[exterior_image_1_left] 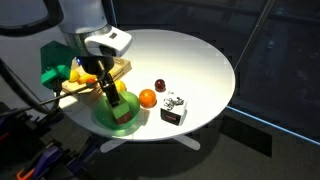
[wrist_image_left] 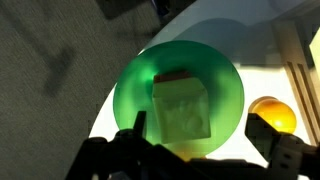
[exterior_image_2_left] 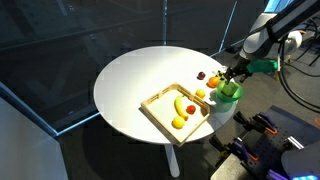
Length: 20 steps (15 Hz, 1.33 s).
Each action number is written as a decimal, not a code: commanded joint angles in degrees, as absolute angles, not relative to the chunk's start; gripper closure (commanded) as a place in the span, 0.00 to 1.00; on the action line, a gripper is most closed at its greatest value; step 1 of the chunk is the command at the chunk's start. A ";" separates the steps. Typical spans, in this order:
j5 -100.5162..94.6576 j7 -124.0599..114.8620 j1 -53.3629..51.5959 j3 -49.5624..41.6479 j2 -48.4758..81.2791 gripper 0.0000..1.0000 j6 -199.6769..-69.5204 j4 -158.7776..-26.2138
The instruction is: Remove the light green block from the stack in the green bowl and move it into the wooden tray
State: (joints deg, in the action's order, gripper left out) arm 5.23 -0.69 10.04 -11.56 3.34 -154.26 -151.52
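Observation:
A light green block (wrist_image_left: 180,110) sits on top of a stack inside the green bowl (wrist_image_left: 225,75); a darker block edge shows beneath it. My gripper (wrist_image_left: 200,140) is open and empty, hovering just above the bowl with a finger on either side of the block. In both exterior views the gripper (exterior_image_1_left: 108,92) (exterior_image_2_left: 229,77) hangs over the bowl (exterior_image_1_left: 115,117) (exterior_image_2_left: 230,93). The wooden tray (exterior_image_2_left: 152,107) (exterior_image_1_left: 73,88) lies next to the bowl and holds a banana and other small fruit.
An orange ball (wrist_image_left: 272,112) (exterior_image_1_left: 147,98) lies right beside the bowl, close to one finger. A dark red fruit (exterior_image_1_left: 160,86) and a small white and black object (exterior_image_1_left: 173,109) sit further along the round white table (exterior_image_1_left: 195,60). The table edge is close to the bowl.

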 commanded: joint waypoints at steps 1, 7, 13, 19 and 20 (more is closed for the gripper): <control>6.99 4.87 11.57 -11.57 4.03 0.00 -153.60 -150.59; 6.28 9.20 11.93 -11.47 4.91 0.00 -154.93 -150.54; 6.12 10.61 12.08 -11.29 7.49 0.00 -157.33 -149.13; 6.53 11.10 12.50 -10.64 10.09 0.00 -158.38 -147.59; 6.50 11.05 12.54 -10.55 10.46 0.00 -158.50 -147.41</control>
